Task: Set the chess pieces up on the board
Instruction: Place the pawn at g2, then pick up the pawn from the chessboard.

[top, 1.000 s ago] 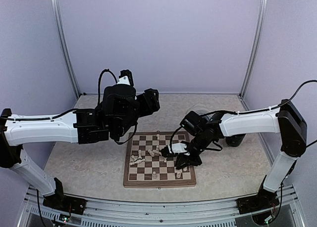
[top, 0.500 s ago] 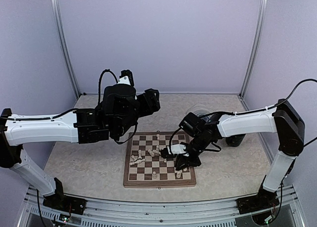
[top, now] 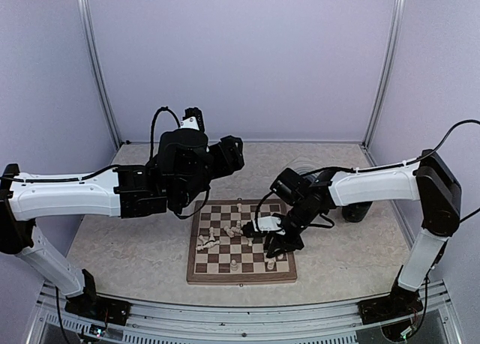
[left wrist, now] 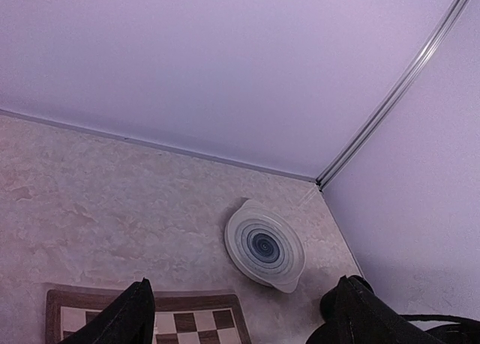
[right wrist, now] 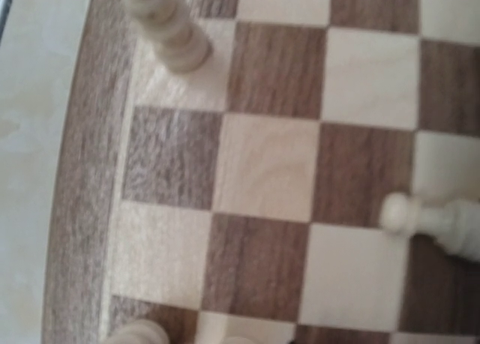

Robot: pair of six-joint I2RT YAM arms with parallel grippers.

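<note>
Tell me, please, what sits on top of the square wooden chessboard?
Pale cream wooden chess pieces lie jumbled near the middle of the checked chessboard, a few upright by its near edge. From above, the black right gripper hides some squares.

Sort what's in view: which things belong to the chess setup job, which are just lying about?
Job:
- pale cream wooden chess pieces, some standing, some toppled
- flat square wooden chessboard with brown and cream checks

Lying about:
- round white plate with grey rings, beyond the chessboard's far right corner, nothing on it
</note>
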